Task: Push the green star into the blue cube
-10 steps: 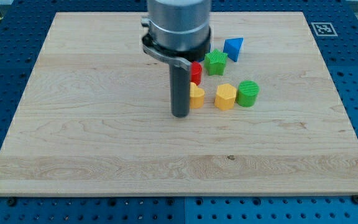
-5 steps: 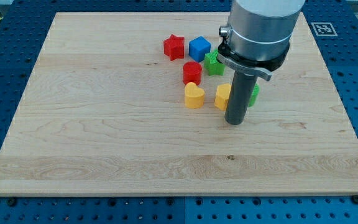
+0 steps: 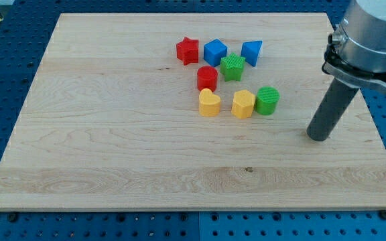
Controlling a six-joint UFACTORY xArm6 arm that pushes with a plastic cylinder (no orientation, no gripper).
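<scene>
The green star (image 3: pixel 232 67) lies near the view's top centre, just right of and slightly below the blue cube (image 3: pixel 214 51), very close to it or touching at a corner. My tip (image 3: pixel 318 136) rests on the board at the view's right, well right of and below both blocks and apart from every block.
A red star (image 3: pixel 187 50) lies left of the blue cube. A blue triangular block (image 3: pixel 251 51) lies right of it. Below are a red block (image 3: pixel 207 77), a yellow heart (image 3: pixel 209 103), a yellow hexagon (image 3: pixel 243 104) and a green cylinder (image 3: pixel 267 100). The wooden board (image 3: pixel 112 147) lies on a blue pegboard.
My rod has swept from beside the yellow heart rightwards, past the yellow hexagon, out to the view's right. The blocks have not visibly moved.
</scene>
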